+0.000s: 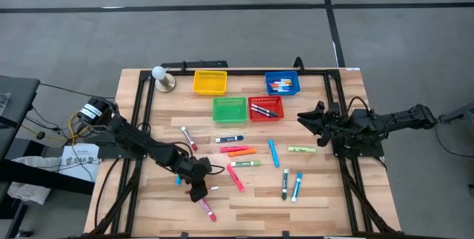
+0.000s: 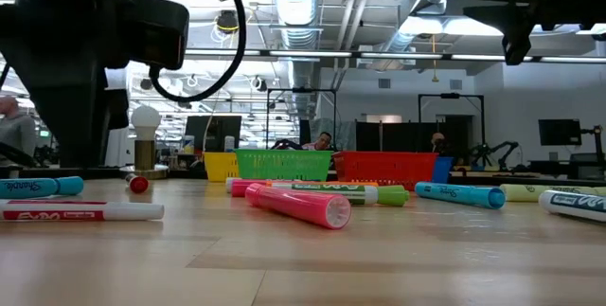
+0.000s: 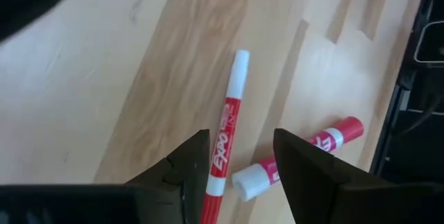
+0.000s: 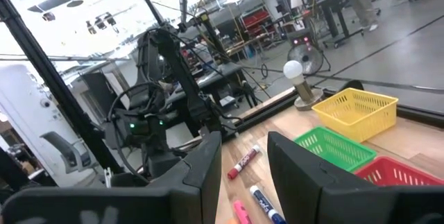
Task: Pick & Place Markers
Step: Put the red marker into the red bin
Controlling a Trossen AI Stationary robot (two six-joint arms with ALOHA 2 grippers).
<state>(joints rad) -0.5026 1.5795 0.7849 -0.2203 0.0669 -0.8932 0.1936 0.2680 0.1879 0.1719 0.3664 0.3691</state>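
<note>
Markers lie scattered on the wooden table [image 1: 326, 202]: pink [image 1: 235, 178], orange [image 1: 242, 152], blue [image 1: 229, 139], green [image 1: 244, 163] and others. My left gripper [image 1: 201, 189] [image 3: 243, 172] is open near the table's near-left part. Its fingers stand on either side of a thin red marker with a white end [image 3: 229, 113] [image 2: 80, 213] that lies flat on the wood. A thicker red and white marker [image 3: 340, 132] [image 1: 207, 209] lies close beside it. My right gripper [image 1: 305, 117] [image 4: 243, 175] is open and raised at the table's right side, beside the red basket [image 1: 265, 108].
Four mesh baskets sit toward the far edge: yellow [image 1: 209, 82], blue [image 1: 282, 83] holding markers, green [image 1: 229, 109], and the red one, which also holds markers. A bulb-shaped object [image 1: 161, 78] stands at the far left. A blue marker [image 2: 38, 188] lies by my left arm. Black rails frame the table.
</note>
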